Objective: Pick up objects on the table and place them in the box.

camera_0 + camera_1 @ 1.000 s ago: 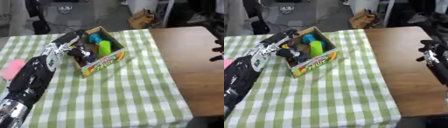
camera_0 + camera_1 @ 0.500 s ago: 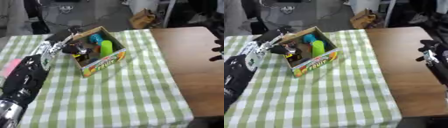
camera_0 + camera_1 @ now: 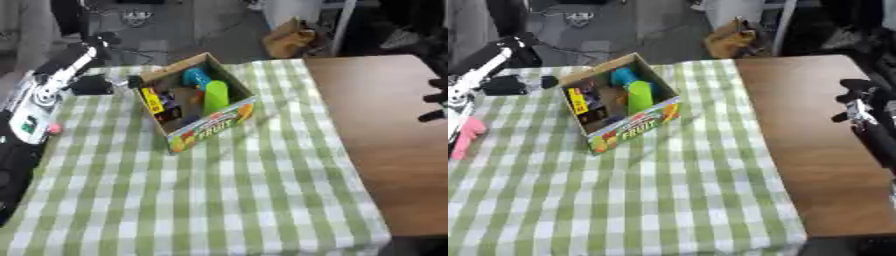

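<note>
the box (image 3: 203, 119) sits far left on the checked cloth (image 3: 219, 200) with a green thing (image 3: 215, 97) and more inside. the left hand (image 3: 96, 82) is just left of it; i cannot tell its fingers. a pink thing (image 3: 465, 135) lies at the left. the right hand (image 3: 859, 107) hangs over the bare counter (image 3: 815, 150), fingers open, holding nothing.

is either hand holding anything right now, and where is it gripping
Cannot be told. The left hand hangs above the table's far left corner, beside the fruit box, too blurred to show its fingers. The right hand sits over bare wood with nothing visibly in it.
</note>
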Robot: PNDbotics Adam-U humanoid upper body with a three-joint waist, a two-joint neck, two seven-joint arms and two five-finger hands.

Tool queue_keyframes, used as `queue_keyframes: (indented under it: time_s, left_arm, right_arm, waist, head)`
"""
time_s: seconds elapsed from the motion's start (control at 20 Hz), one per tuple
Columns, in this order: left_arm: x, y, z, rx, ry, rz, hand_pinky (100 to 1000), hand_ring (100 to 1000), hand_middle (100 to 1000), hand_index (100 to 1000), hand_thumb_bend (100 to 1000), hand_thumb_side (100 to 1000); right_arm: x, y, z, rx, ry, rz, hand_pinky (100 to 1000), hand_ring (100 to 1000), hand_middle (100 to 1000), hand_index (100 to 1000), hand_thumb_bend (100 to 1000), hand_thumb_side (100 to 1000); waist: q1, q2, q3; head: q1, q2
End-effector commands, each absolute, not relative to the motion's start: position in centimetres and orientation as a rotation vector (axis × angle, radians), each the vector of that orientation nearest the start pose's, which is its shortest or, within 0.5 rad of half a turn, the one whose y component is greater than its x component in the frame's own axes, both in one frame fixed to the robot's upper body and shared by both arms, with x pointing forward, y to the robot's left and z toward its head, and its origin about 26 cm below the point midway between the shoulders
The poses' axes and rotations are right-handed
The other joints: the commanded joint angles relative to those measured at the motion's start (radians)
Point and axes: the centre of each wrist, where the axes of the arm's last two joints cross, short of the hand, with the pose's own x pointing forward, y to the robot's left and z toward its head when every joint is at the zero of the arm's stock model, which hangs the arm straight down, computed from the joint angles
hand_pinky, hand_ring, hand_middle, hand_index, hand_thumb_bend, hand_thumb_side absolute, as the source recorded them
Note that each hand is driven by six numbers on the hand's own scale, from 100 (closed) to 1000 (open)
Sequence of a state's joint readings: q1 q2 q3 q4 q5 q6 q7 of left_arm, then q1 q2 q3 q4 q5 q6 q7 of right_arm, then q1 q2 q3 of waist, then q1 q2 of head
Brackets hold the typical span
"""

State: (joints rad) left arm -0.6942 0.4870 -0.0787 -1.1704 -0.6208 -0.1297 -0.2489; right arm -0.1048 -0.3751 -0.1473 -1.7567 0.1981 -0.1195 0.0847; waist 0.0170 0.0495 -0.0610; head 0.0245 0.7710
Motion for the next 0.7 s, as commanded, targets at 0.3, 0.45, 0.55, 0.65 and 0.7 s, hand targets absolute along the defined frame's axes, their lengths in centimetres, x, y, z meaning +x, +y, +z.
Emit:
queue_keyframes:
  time_s: [0.3,0.45,0.55,0.65,0.7]
  left_arm:
    - [41.8,32.9,19.1,0.777,-1.657,-1.107,730,812,885,866,838,815]
    - [41.7,33.0,19.2,0.775,-1.66,-1.103,729,808,878,864,824,820]
    - [41.6,33.0,19.2,0.773,-1.662,-1.1,730,807,875,863,821,821]
    - [41.5,32.9,19.3,0.774,-1.662,-1.102,731,806,871,861,815,825]
    - [41.5,32.9,19.3,0.774,-1.661,-1.104,732,806,870,861,815,825]
  right_arm:
    - [29.5,-35.2,11.7,-0.536,-1.931,0.5,600,757,808,823,100,732]
    - [29.5,-35.1,11.7,-0.536,-1.931,0.5,600,757,808,823,100,732]
    - [29.5,-35.2,11.7,-0.537,-1.931,0.5,600,757,808,823,100,732]
    - [29.5,-35.2,11.7,-0.537,-1.931,0.499,600,757,808,823,100,732]
    - [29.5,-35.2,11.8,-0.537,-1.932,0.499,600,757,808,823,100,732]
  waist:
    - [-0.007,-0.013,0.004]
    - [-0.007,-0.013,0.003]
    - [-0.007,-0.013,0.003]
    - [-0.007,-0.013,0.002]
    - [-0.007,-0.013,0.002]
  head:
    - [-0.007,-0.001]
    - [-0.009,-0.001]
    - [-0.01,-0.001]
    - [-0.01,-0.001]
    - [-0.011,-0.001]
